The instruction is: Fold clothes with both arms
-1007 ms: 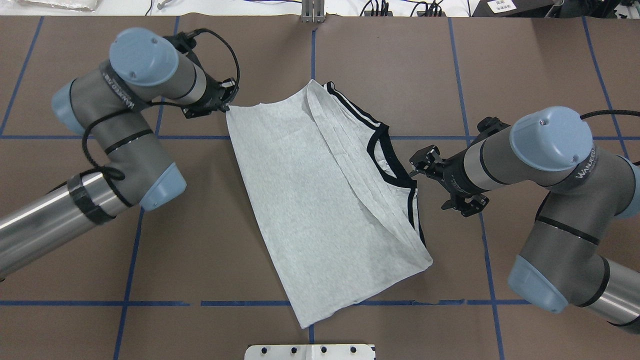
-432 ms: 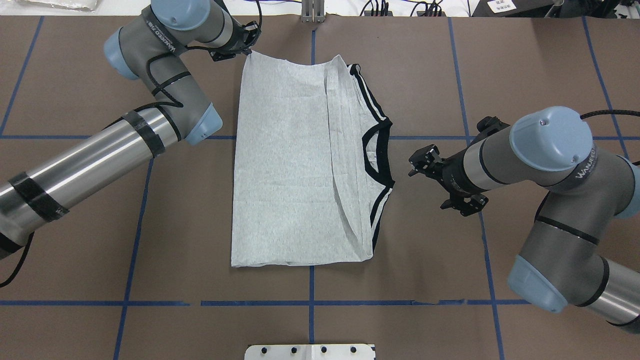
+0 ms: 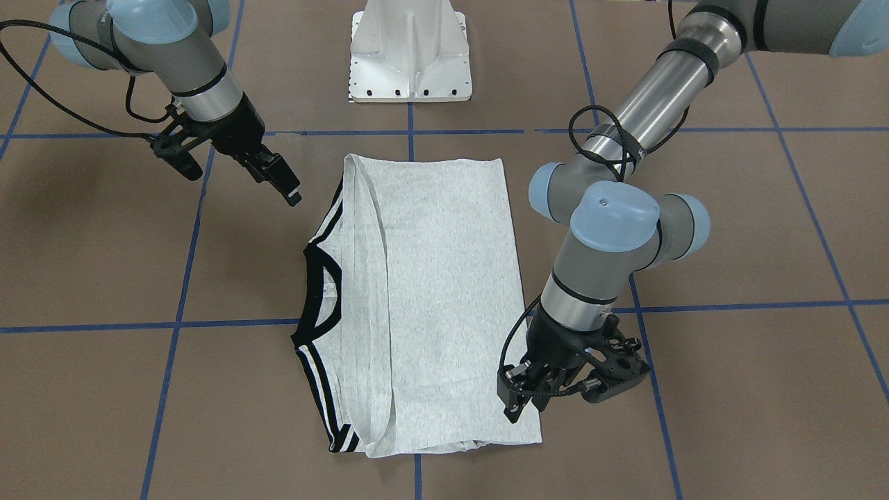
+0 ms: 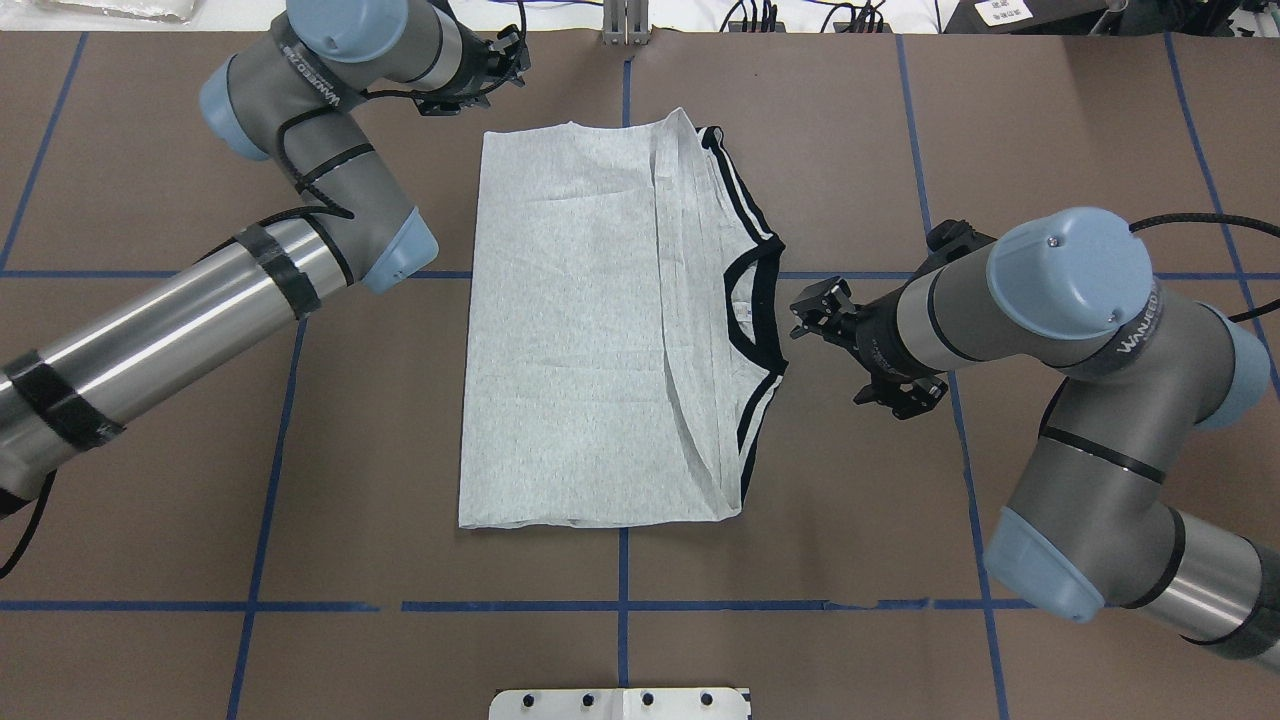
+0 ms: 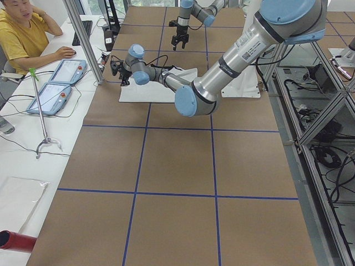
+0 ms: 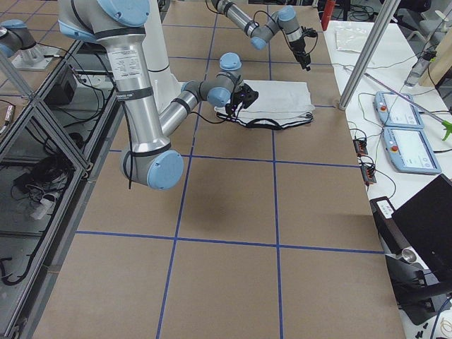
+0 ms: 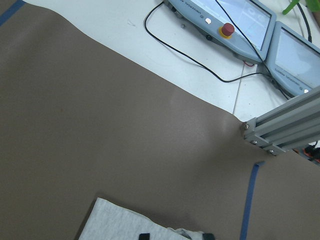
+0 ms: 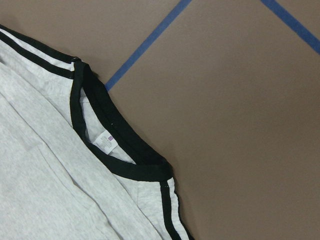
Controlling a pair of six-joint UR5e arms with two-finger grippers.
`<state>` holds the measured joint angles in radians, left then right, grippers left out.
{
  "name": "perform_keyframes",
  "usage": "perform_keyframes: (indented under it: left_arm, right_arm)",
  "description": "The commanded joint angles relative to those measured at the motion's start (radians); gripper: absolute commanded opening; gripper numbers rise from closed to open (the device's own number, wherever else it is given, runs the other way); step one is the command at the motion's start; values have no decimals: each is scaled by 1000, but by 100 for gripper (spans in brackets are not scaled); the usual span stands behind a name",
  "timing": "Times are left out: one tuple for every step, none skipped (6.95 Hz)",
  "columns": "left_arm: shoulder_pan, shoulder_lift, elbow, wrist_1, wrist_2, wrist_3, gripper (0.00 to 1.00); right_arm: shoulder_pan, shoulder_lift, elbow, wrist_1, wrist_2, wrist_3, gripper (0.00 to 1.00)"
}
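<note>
Now the tabletop (image 4: pixel 900 150) carries the T-shirt (image 4: pixel 570 330) squared to the blue grid lines (image 4: pixel 300 606), no longer skewed. It lies flat between the two hands, folded lengthwise. The left arm (image 4: pixel 170 330) has let the hem corner (image 4: pixel 490 138) go. The left hand (image 3: pixel 522 406) sits just above that corner, fingers apart, empty. The right arm (image 4: pixel 1070 290) has eased in. The right hand (image 3: pixel 285 184) hovers just short of the black collar (image 4: pixel 752 310), touching nothing; its fingers are fully open. Judgement: alignment is done and the next fold can start.
</note>
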<state>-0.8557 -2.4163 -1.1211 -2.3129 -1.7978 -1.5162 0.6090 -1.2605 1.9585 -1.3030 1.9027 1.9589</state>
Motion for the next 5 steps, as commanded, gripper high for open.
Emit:
perform_keyframes:
  left_arm:
    - [1,194,-265,9,-70,2,55]
    - [1,236,-302,7,-71,2,55]
    - [1,253,-313,6,-71,2,55]
    - [1,259,-324,7,-71,2,55]
    - [3,273,-324,6,-72,2,55]
  right_arm:
    - [-67,106,-88,-7,-27,-115,100]
    - [-95,107,-104,-7,-27,-281,100]
    - [-115,119,-108,-40,-28,-437,100]
    - [-144,163,-116,-150,-53,-597,100]
    - [-176,224,-127,-268,-110,-723,100]
